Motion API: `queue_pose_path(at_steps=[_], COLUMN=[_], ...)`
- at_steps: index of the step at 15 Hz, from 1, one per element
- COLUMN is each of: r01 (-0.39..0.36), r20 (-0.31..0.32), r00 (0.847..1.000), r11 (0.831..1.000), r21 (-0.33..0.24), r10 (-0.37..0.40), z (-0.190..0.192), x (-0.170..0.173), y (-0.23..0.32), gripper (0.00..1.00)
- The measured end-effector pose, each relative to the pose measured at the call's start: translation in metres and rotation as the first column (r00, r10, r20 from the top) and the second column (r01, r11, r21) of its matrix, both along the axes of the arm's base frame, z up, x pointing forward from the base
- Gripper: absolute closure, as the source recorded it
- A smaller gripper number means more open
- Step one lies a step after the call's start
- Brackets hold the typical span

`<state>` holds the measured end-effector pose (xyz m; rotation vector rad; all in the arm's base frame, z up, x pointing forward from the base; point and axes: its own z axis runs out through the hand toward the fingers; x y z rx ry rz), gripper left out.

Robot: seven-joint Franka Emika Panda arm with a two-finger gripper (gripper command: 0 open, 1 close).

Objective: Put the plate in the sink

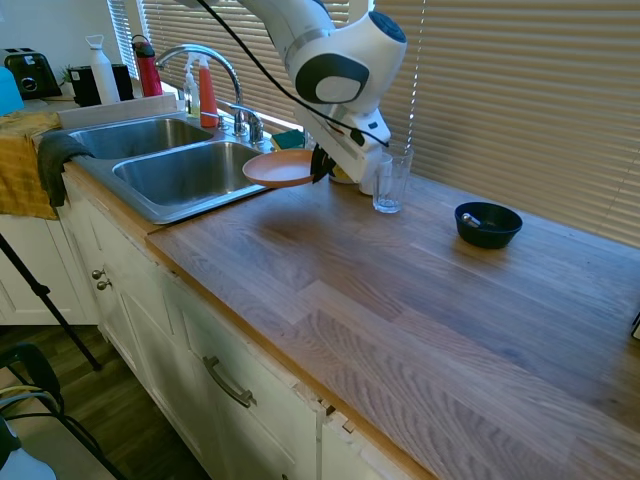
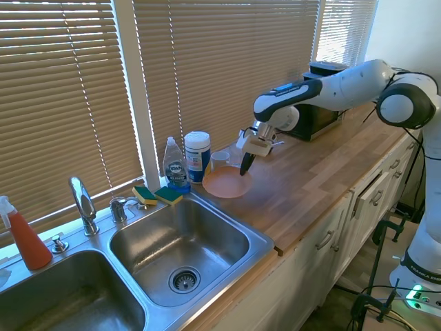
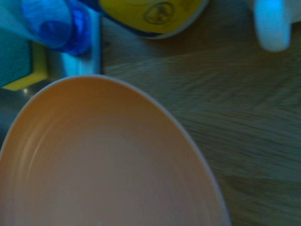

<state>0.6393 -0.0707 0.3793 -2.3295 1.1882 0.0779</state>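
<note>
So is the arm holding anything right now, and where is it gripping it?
Yes, the gripper holds the orange plate, pinched at the rim on the side away from the sink, lifted near the counter's sink edge.

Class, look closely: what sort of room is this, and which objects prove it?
Most likely a home kitchen: a double steel sink with a curved faucet, dish soap with sponges behind it, and a wooden countertop over cabinets.

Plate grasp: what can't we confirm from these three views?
- Plate's underside and any gap to the counter: second exterior view, too small.
- Plate's near rim: wrist view, cut off by the frame edge.
- Sink drain: first exterior view, hidden by the basin wall.
</note>
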Motion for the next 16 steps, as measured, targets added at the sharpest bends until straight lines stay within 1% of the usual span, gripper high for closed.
queue_pose_path(at_steps=[1,3,6,8,10,13,16], r01=[-0.016,-0.048,-0.089,-0.11,-0.128,-0.144,-0.153], r20=[0.0,-0.008,-0.026,-0.038,-0.053,-0.074,-0.12], r00=[1.0,0.999,0.996,0.994,0.991,0.989,0.985], r11=[1.0,0.998,0.989,0.982,0.975,0.961,0.948], r21=[-0.007,-0.046,-0.116,-0.152,-0.182,-0.237,-0.279], r10=[0.016,0.048,0.087,0.106,0.12,0.13,0.124], z=[0.006,0.013,0.016,0.012,-0.003,-0.036,-0.079], x=[0.001,0.005,0.005,0.009,0.02,0.04,0.054], y=[0.019,0.07,0.16,0.208,0.246,0.299,0.345], gripper=[1.0,1.0,1.0,1.0,1.0,1.0,1.0])
